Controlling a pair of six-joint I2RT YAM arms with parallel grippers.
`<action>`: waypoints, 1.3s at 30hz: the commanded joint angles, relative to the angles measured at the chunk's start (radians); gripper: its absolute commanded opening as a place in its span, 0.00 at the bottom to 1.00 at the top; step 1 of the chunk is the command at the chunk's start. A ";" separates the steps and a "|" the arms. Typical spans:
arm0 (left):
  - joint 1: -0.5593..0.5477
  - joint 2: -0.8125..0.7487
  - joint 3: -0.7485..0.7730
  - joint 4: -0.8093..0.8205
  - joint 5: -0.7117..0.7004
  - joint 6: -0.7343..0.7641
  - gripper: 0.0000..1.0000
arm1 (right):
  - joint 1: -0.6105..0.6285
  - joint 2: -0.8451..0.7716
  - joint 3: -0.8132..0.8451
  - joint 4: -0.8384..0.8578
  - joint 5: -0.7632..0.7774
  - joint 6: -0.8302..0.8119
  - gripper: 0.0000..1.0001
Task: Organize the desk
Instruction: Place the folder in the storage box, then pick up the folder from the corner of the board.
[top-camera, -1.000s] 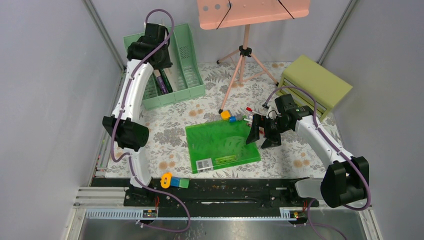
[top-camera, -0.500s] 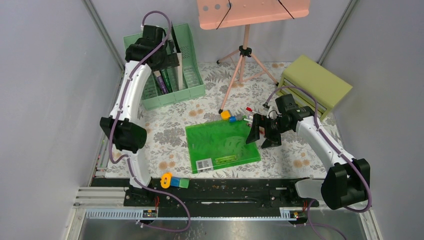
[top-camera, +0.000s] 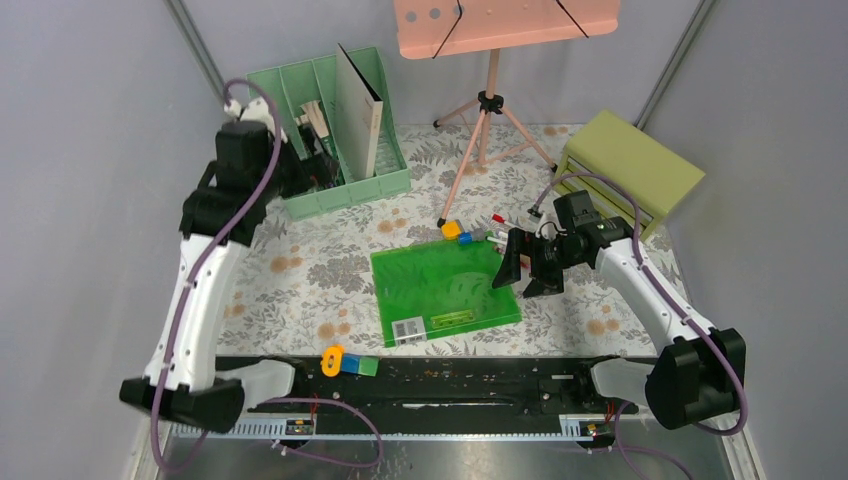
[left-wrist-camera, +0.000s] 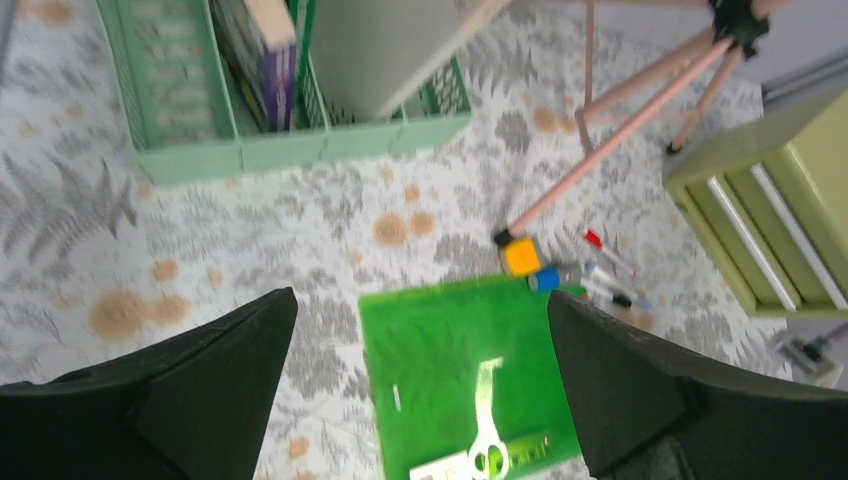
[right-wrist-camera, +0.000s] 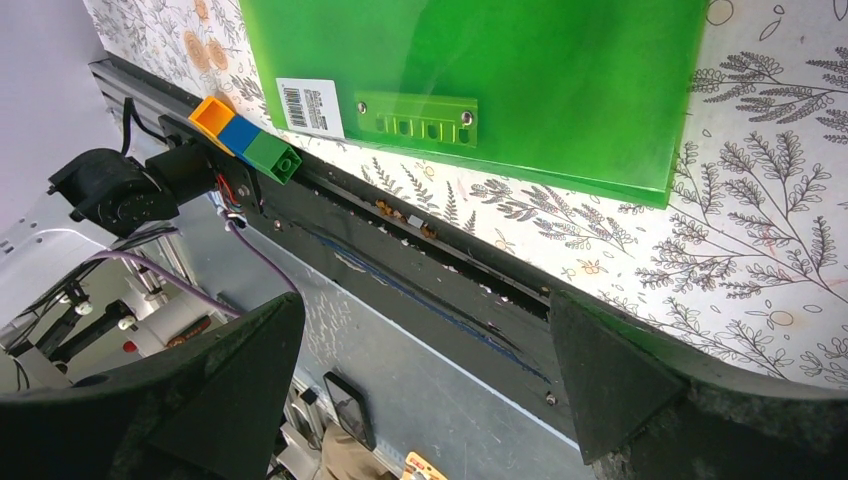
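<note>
Bench (top-camera: 330, 270) seen from above, covered in a pale cloth with grey ferns and orange flowers, filling the floor of the cell between the arm bases and the back wall. The biggest change from a second ago is on the left. The left arm, which then reached over the green file rack (top-camera: 385, 185) at the back left corner, has drawn back a little, its gripper still over the left part of the rack. The left gripper (left-wrist-camera: 415, 300) was nearly closed then; its jaws now stand wide apart with nothing between them. A pale flat book (top-camera: 357, 110), earlier held in the left gripper, now stands in view in the rack's right-hand slot, leaning slightly. The right gripper (top-camera: 520, 272) has barely moved: it hovers at the right edge of the green clipboard (top-camera: 440, 290) in the middle of the bench, jaws open and empty as before. The clipboard lies where it was. So do the small coloured blocks and markers (top-camera: 470, 233) just behind it, and the orange, blue and green block row (top-camera: 345, 362) at the near edge. The pink music stand (top-camera: 490, 100) and the olive drawer box (top-camera: 625, 165) at the back right are unchanged.
</note>
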 joint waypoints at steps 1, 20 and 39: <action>0.012 -0.148 -0.259 0.103 0.123 -0.087 0.99 | 0.006 -0.036 -0.007 0.003 -0.010 0.010 0.99; 0.013 -0.483 -1.065 0.400 0.406 -0.487 0.99 | 0.006 -0.025 -0.019 0.007 0.113 0.053 0.99; -0.155 -0.011 -0.971 0.374 0.400 -0.455 0.89 | -0.097 0.214 -0.012 0.048 0.180 0.045 0.99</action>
